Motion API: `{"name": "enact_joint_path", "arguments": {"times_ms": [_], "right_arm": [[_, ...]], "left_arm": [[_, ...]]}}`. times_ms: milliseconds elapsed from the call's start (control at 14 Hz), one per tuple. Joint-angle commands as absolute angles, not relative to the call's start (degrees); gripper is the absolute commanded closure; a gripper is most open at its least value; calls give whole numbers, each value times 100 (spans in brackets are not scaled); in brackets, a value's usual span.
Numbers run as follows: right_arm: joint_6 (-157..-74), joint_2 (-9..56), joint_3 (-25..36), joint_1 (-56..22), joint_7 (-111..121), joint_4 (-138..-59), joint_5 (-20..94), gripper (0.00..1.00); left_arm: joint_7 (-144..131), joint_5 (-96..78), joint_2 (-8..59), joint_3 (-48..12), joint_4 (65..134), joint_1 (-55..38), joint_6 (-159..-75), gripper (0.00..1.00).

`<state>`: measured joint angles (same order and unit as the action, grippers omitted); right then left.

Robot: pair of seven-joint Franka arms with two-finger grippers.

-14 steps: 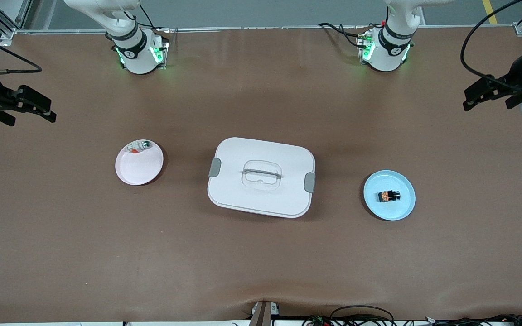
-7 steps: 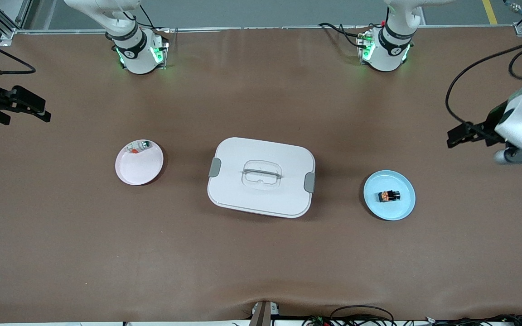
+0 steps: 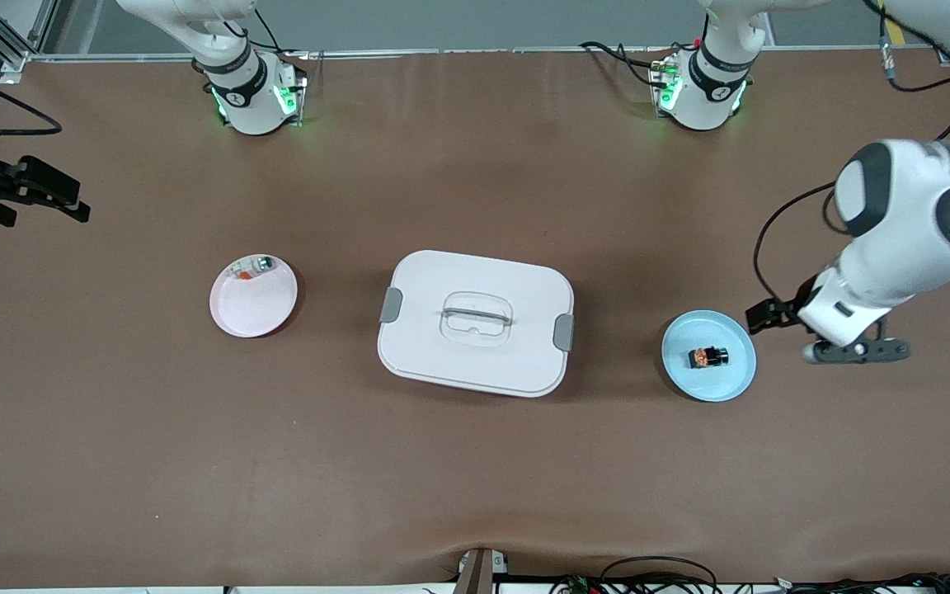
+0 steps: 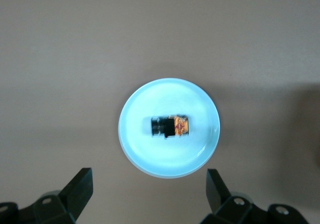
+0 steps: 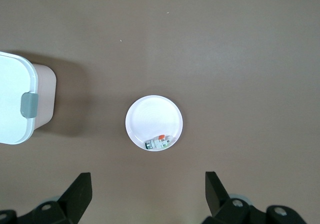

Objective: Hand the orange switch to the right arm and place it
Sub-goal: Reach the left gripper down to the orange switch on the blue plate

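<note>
The orange switch (image 3: 707, 357), a tiny black block with an orange face, lies on its side on a small blue plate (image 3: 689, 381). It also shows in the left wrist view (image 4: 171, 126), in the middle of the plate (image 4: 150, 154). My left gripper (image 3: 765, 317) is open and empty. It hangs over the table just beside the blue plate, toward the left arm's end; the plate lies just past its fingertips in the left wrist view (image 4: 149, 190). My right gripper (image 3: 50, 196) is open and empty and waits over the right arm's end of the table (image 5: 147, 186).
A white lidded box (image 3: 475, 322) with grey latches stands mid-table. A pale pink plate (image 3: 256, 309) toward the right arm's end holds a silver-white part with orange and green bits (image 3: 251, 267). Plate (image 5: 150, 116), part (image 5: 159, 143) and box corner (image 5: 15, 98) show in the right wrist view.
My left arm has swung in from the table's end and come down beside the blue plate. The right gripper has hardly moved. The switch has not moved.
</note>
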<state>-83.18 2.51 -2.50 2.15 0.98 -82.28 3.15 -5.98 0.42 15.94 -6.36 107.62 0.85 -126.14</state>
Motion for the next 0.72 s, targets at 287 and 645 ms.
{"name": "enact_joint_path", "arguments": {"times_ms": [287,645], "right_arm": [[-8481,105,-352,114,193,-8376,-229,0],[-8543,123,-325,149,193,-8394,-141,0]], "left_arm": [[-668,44,2609,-650,11022,-44,-14053,0],[-668,149,2935,-642,11013,-62,-14255,0]]}}
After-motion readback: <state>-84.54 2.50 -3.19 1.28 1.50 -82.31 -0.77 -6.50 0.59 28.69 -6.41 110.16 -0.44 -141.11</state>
